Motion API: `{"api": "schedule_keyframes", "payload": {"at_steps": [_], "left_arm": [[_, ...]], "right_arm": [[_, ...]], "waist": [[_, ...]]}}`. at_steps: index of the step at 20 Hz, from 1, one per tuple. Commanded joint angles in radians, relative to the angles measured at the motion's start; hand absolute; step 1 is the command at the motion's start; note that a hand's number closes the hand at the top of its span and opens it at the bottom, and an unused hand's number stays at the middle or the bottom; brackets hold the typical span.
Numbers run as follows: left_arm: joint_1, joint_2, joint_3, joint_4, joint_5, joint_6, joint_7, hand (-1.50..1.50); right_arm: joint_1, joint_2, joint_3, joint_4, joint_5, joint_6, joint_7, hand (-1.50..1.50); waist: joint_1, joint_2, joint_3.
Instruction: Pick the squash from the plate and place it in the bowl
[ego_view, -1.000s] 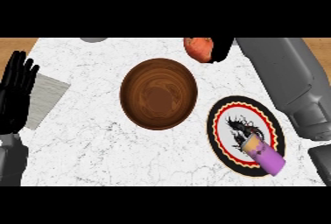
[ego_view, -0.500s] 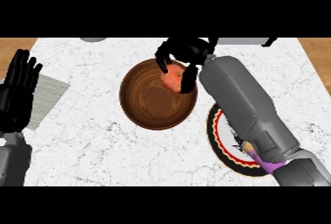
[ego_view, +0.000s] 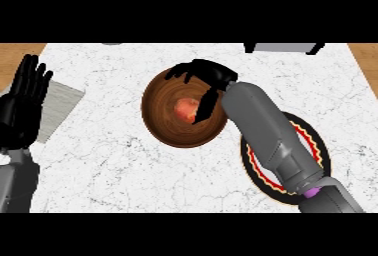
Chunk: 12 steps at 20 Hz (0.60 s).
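Orange-red squash (ego_view: 184, 106) inside the brown wooden bowl (ego_view: 158, 120), lying on its floor a little toward the right wall, off the plate. Bowl upright on the white marbled desk (ego_view: 133, 170), about midway between the left and right edges and closer to the far edge than to the near one.

Right hand (ego_view: 212, 75) above the bowl's far rim, spread, curled round nothing. Fingers (ego_view: 179, 73) splayed out toward the left over the rim. One long black digit stretched down along the bowl's right side, its tip just beside the squash; impossible to tell whether touching or a little apart. Nothing pinched.

Right forearm (ego_view: 269, 135), grey, running slantwise from the bowl's right rim toward the desk's near right corner, crossing over the plate (ego_view: 322, 152). Plate near the right edge, just beside the bowl, with a black border and a wavy red and yellow band; its middle hidden under the forearm. Small purple patch (ego_view: 314, 191) peeping out at the plate's near side, against the forearm, too little of it showing to name.

Left hand (ego_view: 22, 105) at the desk's left edge, open, fingers straight and pointing up, resting, well apart from the bowl. Flat grey mat (ego_view: 63, 102) just to its right. Grey object (ego_view: 284, 47) at the far edge, cut off there.
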Motion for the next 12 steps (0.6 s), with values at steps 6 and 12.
{"api": "schedule_keyframes", "payload": {"at_steps": [6, 12], "left_arm": [[-0.040, 0.031, 0.026, 0.038, 0.016, -0.022, 0.001, 0.00], [-0.043, 0.000, 0.006, 0.045, -0.007, 0.005, -0.012, 0.00]], "right_arm": [[-0.012, -0.039, -0.204, 0.048, -0.189, -0.131, -0.134, -1.50], [-0.114, -0.155, -0.344, 0.142, -0.279, -0.137, -0.063, -1.50]], "waist": [[-0.003, 0.005, 0.001], [0.002, 0.010, 0.000]]}}
